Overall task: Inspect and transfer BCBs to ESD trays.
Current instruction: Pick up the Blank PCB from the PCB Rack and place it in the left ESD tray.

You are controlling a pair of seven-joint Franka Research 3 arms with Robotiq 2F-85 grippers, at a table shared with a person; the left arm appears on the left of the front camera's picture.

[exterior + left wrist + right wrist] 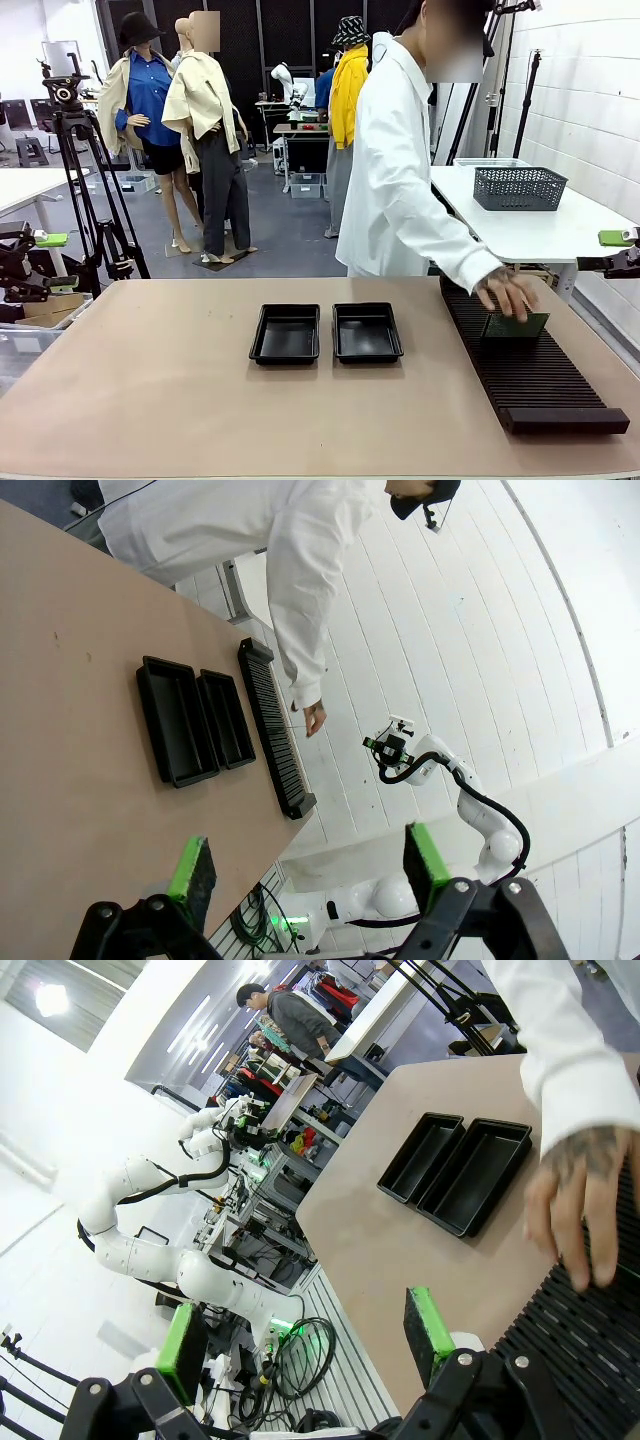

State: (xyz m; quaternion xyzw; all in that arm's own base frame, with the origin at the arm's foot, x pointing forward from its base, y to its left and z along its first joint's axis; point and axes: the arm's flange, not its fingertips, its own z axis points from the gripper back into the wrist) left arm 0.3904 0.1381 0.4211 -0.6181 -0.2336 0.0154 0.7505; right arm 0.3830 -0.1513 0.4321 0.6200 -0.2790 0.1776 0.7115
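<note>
Two black ESD trays (286,333) (367,331) lie side by side at the table's middle, both bare inside. To their right, the person's hand (508,293) rests on a green BCB (515,327) standing in a long black ribbed rack (530,370). My left gripper (308,865) is open with nothing between its green pads, off the table's left edge (48,262). My right gripper (305,1332) is open too and holds nothing, off the right edge (618,250). The right wrist view has the hand (585,1195) over the rack (590,1330), near the trays (478,1175).
The tan table (160,400) has broad bare room left of and in front of the trays. A camera tripod (85,190) stands beyond the left corner. Behind the person, a white table carries a grey basket (518,187).
</note>
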